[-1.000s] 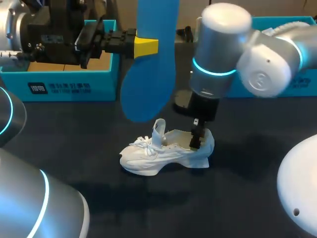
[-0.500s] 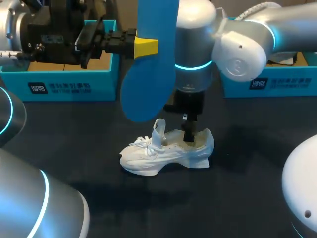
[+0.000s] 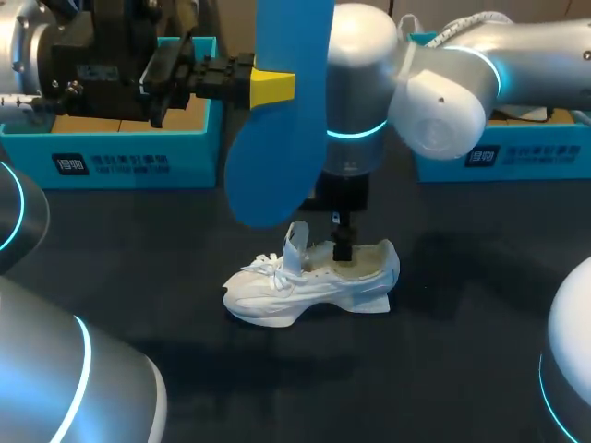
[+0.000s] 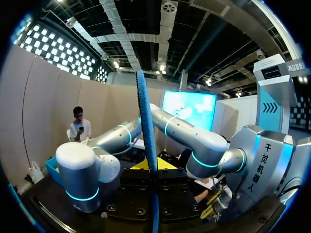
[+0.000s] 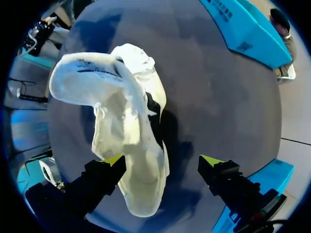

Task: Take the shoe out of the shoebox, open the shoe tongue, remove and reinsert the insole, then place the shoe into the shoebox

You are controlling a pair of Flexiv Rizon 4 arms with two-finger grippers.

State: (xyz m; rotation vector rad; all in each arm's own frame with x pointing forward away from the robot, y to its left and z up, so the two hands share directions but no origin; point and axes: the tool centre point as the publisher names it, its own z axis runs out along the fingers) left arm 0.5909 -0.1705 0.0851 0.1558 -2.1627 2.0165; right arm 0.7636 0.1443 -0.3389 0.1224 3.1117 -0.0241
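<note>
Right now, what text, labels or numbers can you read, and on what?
Left blue box, front wall: white logo and characters, too blurred to read.
Right blue box, front wall: similar white print, too blurred to read.
White shoe: dark marks near its tongue, unreadable.
Blue insole: no print visible.

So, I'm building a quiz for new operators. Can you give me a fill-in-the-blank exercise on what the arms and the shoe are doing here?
1. The left gripper holds the ____ insole upright above the table.
2. The shoe standing on the table is ____ in colour.
3. The right gripper, at the shoe's heel end, is ____, not shut on anything.

Missing words: blue; white; open
</note>
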